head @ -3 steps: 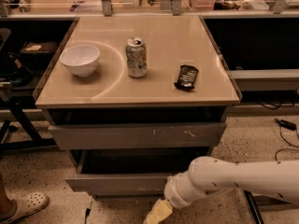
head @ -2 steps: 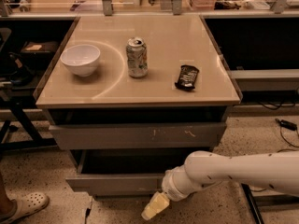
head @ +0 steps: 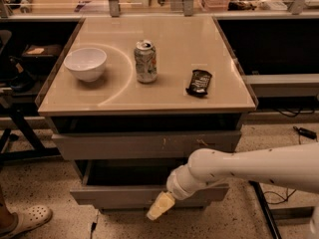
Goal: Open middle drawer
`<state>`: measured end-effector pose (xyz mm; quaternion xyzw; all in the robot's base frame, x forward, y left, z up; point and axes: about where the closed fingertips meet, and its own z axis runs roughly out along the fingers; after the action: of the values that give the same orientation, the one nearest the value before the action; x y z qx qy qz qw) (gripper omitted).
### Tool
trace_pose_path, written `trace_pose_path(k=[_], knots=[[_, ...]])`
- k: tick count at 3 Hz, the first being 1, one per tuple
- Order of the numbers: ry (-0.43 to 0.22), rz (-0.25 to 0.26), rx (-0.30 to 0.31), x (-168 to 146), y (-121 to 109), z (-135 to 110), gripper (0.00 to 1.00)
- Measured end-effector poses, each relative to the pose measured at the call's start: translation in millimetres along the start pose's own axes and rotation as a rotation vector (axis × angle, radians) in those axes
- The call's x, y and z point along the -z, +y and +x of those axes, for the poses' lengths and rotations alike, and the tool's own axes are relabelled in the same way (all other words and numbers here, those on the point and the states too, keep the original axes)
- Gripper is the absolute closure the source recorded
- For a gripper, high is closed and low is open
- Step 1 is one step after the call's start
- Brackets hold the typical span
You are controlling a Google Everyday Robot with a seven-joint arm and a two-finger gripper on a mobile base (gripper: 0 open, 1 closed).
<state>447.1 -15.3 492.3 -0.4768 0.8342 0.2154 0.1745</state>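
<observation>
Middle drawer [head: 119,195]: second in the stack, directly under the scratched top drawer front [head: 144,144], already out from the cabinet toward the camera, dark inside open to view behind the plain grey front. Standing still by the look of it, most of the travel seemingly done. Gripper [head: 160,206] low in front of that face, right of centre, near the bottom edge, at the end of the white arm [head: 249,169] reaching in from the right. Open or closed: cannot tell; contact with the front also unclear. Next move, as a judgement: either a short further pull straight outward, kept level, no sideways drag, or, if open enough, backing away without nudging the front back in. Above, on the beige cabinet top [head: 174,39]: white bowl [head: 85,62] left, soda can [head: 145,61] middle, dark snack wrapper [head: 199,81] right, all well apart, none in the way. Bottom left on the speckled floor [head: 45,183]: a foot in a white clog [head: 26,219], well apart from the arm.
</observation>
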Motion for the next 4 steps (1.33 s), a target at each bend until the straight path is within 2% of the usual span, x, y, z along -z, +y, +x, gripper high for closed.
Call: trace_pose_path(k=[2,3,4], knots=[[0.022,-0.047,0.027,-45.0,-10.1,-10.1,0.0],[0.056,-0.078,0.026,-67.3,-6.9,1.0,0.0],[0.092,-0.11,0.01,-76.0,0.9,18.4,0.0]])
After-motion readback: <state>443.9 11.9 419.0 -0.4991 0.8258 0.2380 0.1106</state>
